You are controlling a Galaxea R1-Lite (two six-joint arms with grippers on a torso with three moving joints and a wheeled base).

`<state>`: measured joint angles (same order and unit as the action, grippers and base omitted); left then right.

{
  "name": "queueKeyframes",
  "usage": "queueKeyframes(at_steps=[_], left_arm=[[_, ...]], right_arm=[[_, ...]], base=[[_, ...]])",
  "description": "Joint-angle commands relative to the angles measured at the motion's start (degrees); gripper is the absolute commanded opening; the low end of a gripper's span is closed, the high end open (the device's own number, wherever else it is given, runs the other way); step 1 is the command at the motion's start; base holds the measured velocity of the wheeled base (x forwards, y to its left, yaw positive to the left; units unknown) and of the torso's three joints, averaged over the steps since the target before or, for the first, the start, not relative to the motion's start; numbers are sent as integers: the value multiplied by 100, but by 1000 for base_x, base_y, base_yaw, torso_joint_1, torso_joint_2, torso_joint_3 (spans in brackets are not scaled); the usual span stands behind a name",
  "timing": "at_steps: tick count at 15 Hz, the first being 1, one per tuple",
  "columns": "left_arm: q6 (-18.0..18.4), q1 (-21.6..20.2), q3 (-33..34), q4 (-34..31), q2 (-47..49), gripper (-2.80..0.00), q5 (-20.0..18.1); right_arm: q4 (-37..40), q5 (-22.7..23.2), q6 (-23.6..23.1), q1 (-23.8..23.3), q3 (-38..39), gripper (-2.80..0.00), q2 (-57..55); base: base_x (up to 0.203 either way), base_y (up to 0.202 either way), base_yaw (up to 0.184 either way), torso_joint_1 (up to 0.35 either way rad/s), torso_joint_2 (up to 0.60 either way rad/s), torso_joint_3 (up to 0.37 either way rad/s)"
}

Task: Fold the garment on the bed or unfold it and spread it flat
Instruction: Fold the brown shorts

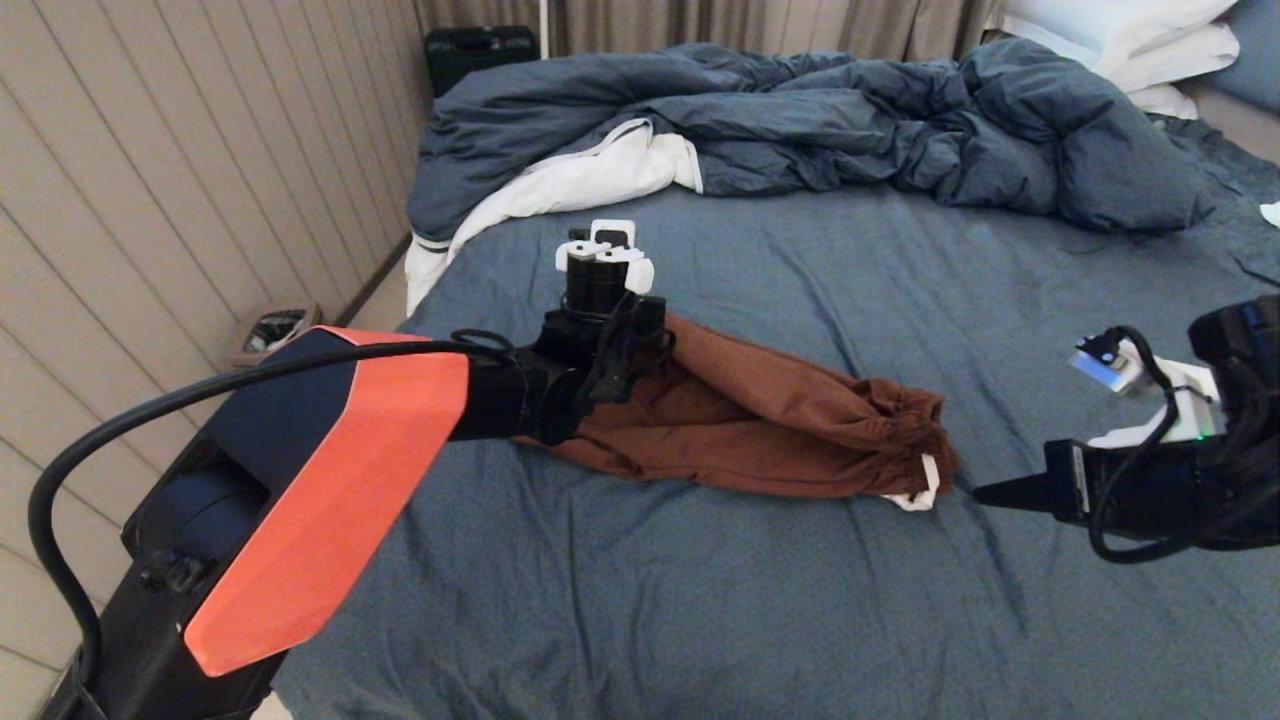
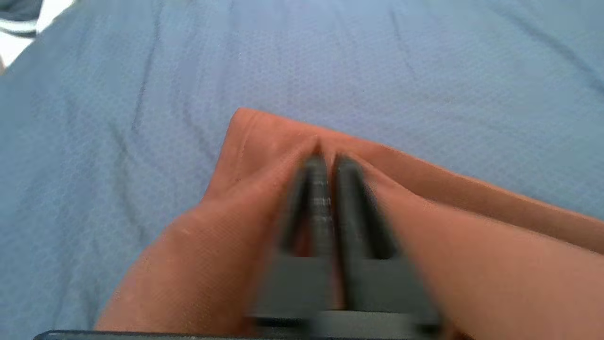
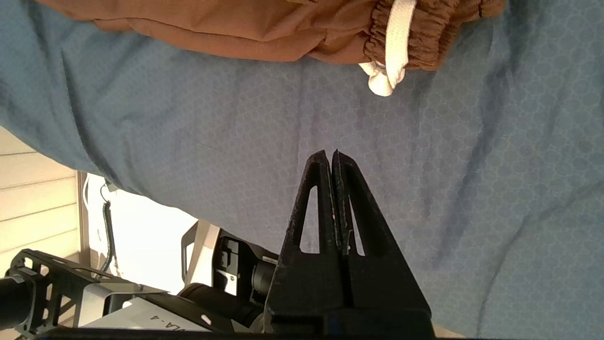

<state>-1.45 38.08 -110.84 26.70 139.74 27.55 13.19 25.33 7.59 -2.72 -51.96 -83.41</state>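
The rust-brown garment (image 1: 780, 420) lies bunched lengthwise on the bed's slate-blue sheet (image 1: 700, 600). Its gathered waistband (image 1: 915, 430) and white drawstring (image 1: 925, 485) point to the right. My left gripper (image 2: 329, 158) is at the garment's left end, near a leg corner (image 2: 245, 127), shut with a pinched ridge of the fabric between its fingers. In the head view the left wrist (image 1: 600, 330) hides that grip. My right gripper (image 1: 985, 493) hovers just right of the waistband, shut and empty (image 3: 330, 153). It stays apart from the drawstring (image 3: 394, 42).
A rumpled dark blue duvet (image 1: 850, 120) with white lining (image 1: 580, 180) fills the far side of the bed. White pillows (image 1: 1130, 35) lie at the far right. A panelled wall (image 1: 150, 200) runs along the left, with a small object on the floor (image 1: 270, 330).
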Motion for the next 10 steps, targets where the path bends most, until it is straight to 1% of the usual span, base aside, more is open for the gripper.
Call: queueKeyframes(at_steps=[1,5,7,8,10], left_arm=[[4,6,1,-1,-29,0,67],[-21,6,2,-12,-177,0,105],[-51,6,106,-10,-451,0,137],[-56,6,237,-1,-639,0,194],[-72,2,736,14,-1055,0,238]], right_arm=[[8,16,-3,-1,1,-280,-13],[8,16,-3,-1,10,-280,20],[8,16,-5,-1,15,-280,85],[8,16,-10,-1,45,-280,199],[10,16,2,-10,51,-280,473]], base=[[0,0,0,0,0,0],[0,0,0,0,0,0],[0,0,0,0,0,0],[0,0,0,0,0,0],[0,0,0,0,0,0]])
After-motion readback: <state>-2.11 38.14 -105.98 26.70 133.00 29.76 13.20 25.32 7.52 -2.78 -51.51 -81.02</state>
